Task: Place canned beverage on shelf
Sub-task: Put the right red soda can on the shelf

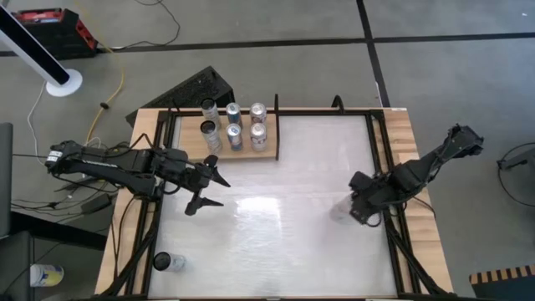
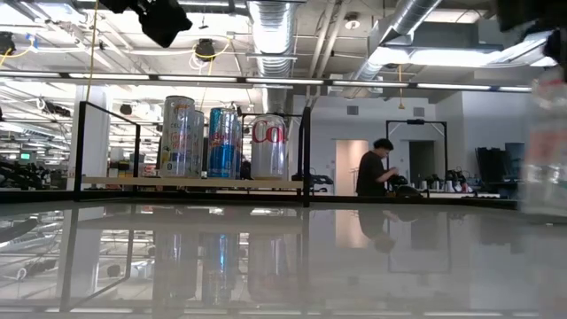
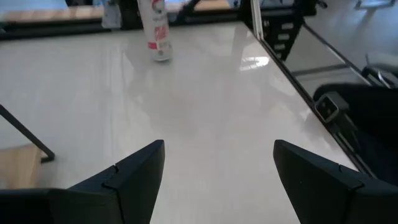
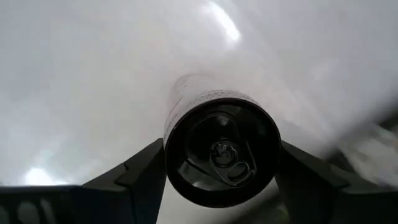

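right gripper (image 4: 217,180): you have its fingers on both sides of the upright can (image 4: 221,146).
left gripper (image 1: 209,188): apart, empty, near the shelf (image 1: 266,153).

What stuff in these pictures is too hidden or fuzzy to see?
- White can in the right end effector: right wrist view shows mostly its top; label out of sight.
- Same can in the high view: the end effector covers most of it.
- Low view: that can is blurred and cut by the right edge.
- Cans on the shelf: high view, labels too small.
- Can near the table corner: brand unreadable.
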Controlling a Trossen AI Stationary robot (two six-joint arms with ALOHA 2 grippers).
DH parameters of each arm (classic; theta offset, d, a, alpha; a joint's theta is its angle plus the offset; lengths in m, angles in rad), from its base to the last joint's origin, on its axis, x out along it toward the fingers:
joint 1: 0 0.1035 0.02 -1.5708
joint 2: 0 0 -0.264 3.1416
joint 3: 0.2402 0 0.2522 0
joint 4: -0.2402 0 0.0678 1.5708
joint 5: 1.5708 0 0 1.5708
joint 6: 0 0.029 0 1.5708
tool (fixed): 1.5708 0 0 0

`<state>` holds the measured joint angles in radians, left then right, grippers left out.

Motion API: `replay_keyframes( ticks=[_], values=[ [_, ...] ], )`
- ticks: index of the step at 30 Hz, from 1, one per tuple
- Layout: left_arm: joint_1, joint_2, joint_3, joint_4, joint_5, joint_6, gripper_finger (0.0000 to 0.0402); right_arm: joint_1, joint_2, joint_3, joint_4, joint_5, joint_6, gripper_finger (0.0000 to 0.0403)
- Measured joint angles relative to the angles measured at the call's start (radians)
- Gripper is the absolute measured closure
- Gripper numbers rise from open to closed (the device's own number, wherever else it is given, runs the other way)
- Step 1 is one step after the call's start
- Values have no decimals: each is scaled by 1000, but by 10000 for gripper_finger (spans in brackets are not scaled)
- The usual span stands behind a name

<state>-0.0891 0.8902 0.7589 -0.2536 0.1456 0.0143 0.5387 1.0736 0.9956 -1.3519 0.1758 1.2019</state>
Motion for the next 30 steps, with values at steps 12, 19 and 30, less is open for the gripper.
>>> replay_keyframes(
  ticks=[12, 19, 30],
  values=[
    [-21, 0, -10, -47, 6, 35, 118, -246, 412, 387, 305, 42, -521, 125],
    [-77, 0, -10, -103, -2, 29, 118, -366, 789, 844, 287, 39, -933, 125],
    [-131, -8, -11, -238, -166, -40, 118, -451, 1196, 1323, 180, -14, -1281, 125]
  ],
)
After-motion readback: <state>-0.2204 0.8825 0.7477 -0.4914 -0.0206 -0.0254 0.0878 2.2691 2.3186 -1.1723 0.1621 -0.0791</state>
